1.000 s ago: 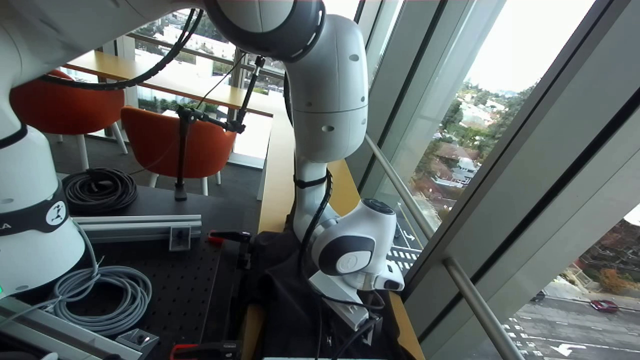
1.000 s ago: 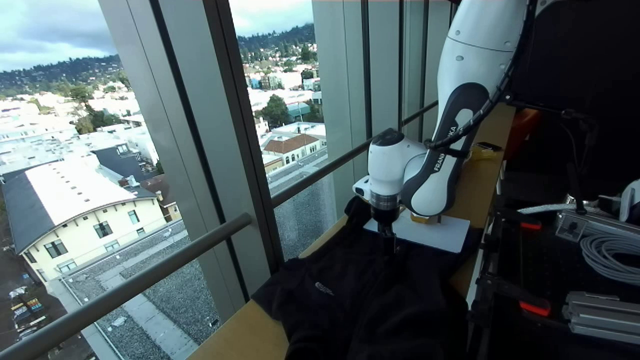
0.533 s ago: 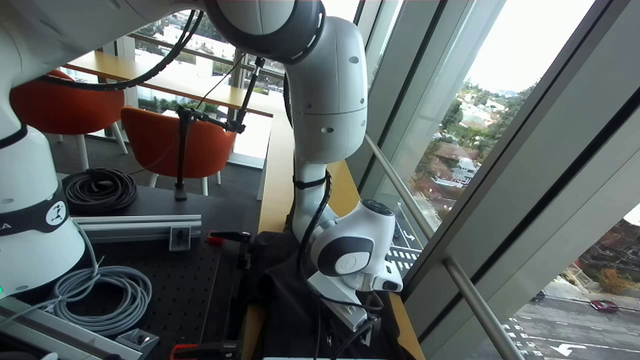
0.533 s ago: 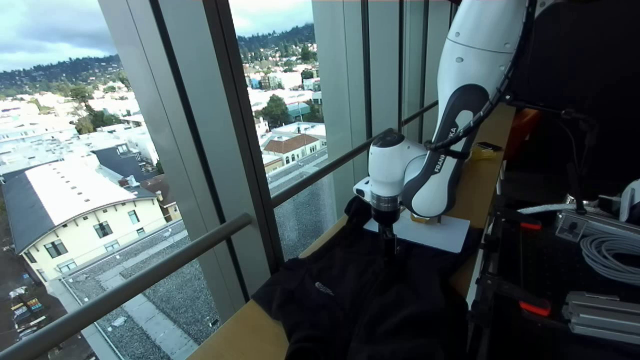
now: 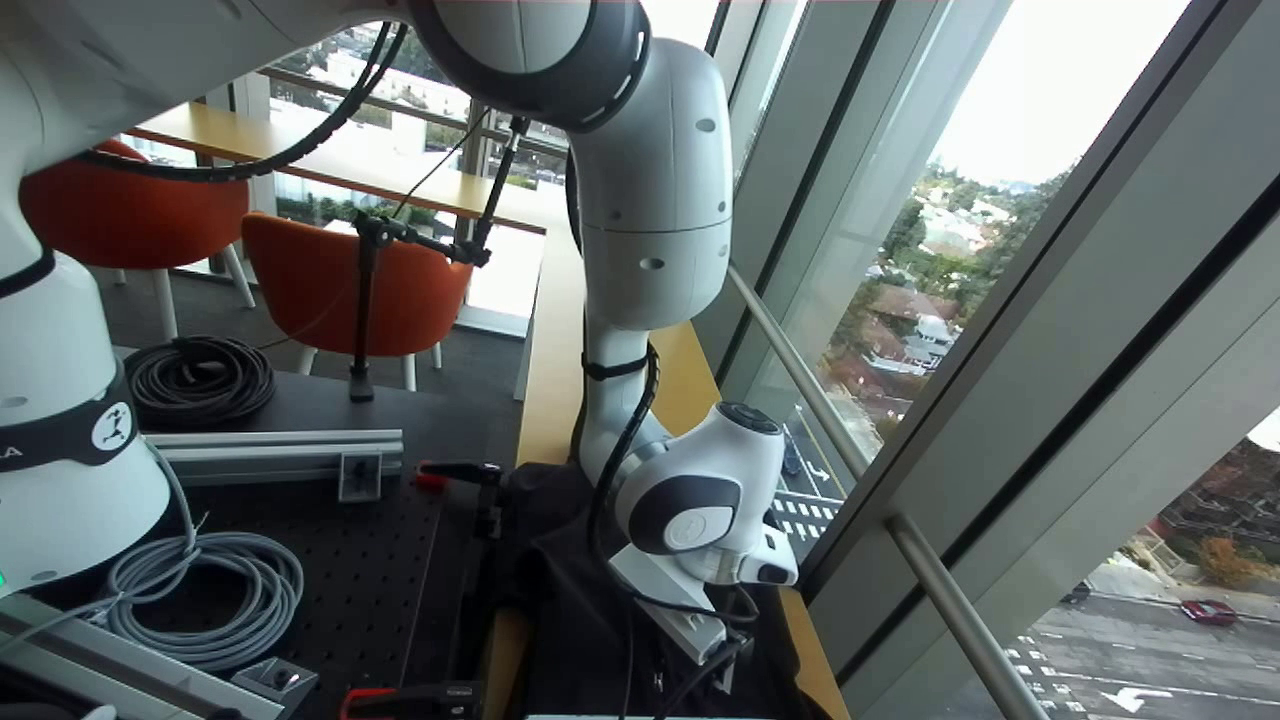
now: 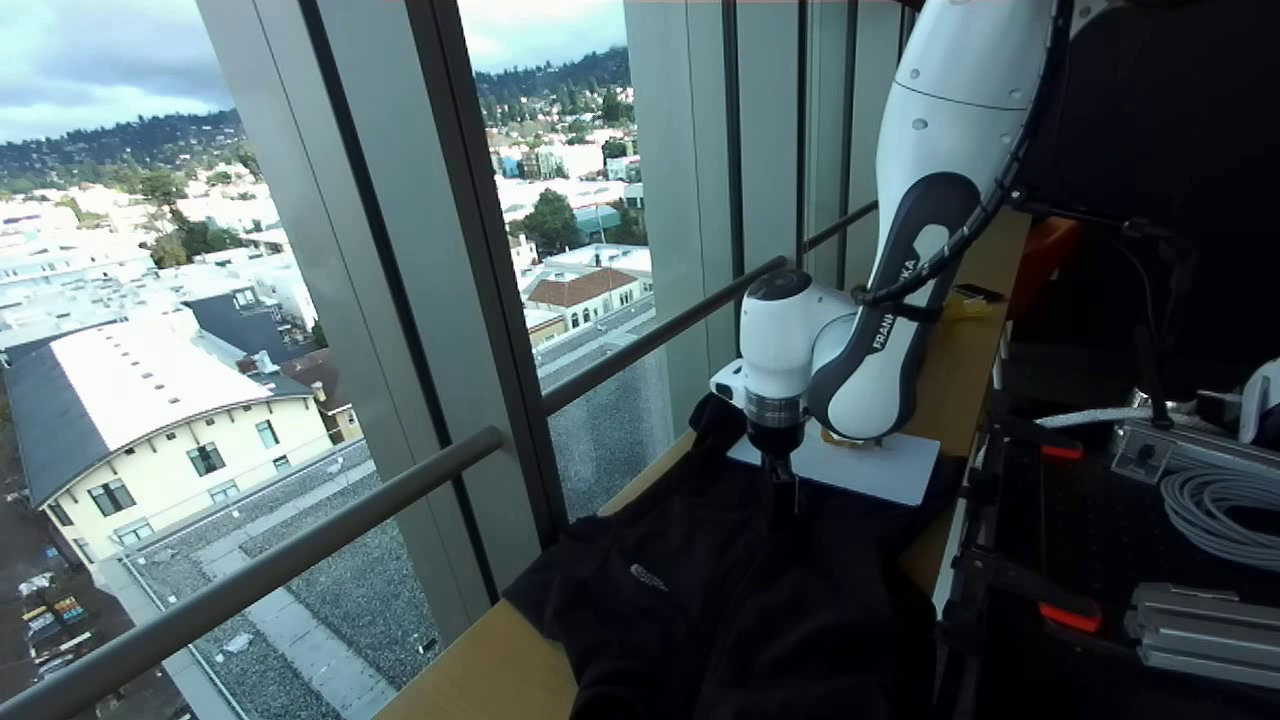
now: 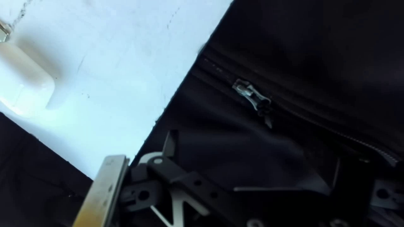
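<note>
A dark jacket (image 6: 700,630) with a small white logo (image 6: 648,577) lies spread over the wooden ledge. My gripper (image 6: 782,500) points down just above or at the jacket, and contact cannot be told. In the wrist view my gripper (image 7: 262,151) stands open, its fingers wide apart; only dark cloth shows between them. Just beyond them lies a metal zipper pull (image 7: 251,94), with the zip running off to the right. Beside the jacket is a white board (image 7: 126,63), bearing a pale rounded object (image 7: 25,82), partly cut off by the frame.
A metal rail (image 6: 640,350) runs along the windows beside the ledge (image 6: 500,660). Red-and-black clamps (image 5: 458,474) sit at the black perforated table (image 5: 350,570). A grey cable coil (image 5: 210,600), aluminium bars (image 5: 280,455) and a black camera stand (image 5: 365,310) are also there.
My arm has sunk slightly, with the gripper lower over the jacket. It has shifted a little left in an exterior view. The jaws stay open and the jacket looks unmoved.
</note>
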Controlling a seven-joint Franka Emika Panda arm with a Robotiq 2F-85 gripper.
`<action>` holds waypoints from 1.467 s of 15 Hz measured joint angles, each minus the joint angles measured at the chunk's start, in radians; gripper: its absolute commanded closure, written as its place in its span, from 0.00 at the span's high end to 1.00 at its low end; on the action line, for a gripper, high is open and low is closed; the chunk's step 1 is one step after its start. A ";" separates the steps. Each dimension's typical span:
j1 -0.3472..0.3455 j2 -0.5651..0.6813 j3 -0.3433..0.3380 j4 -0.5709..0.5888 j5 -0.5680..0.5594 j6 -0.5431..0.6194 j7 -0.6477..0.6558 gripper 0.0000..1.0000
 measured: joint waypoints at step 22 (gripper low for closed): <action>-0.012 -0.003 -0.075 -0.010 -0.003 0.000 0.000 1.00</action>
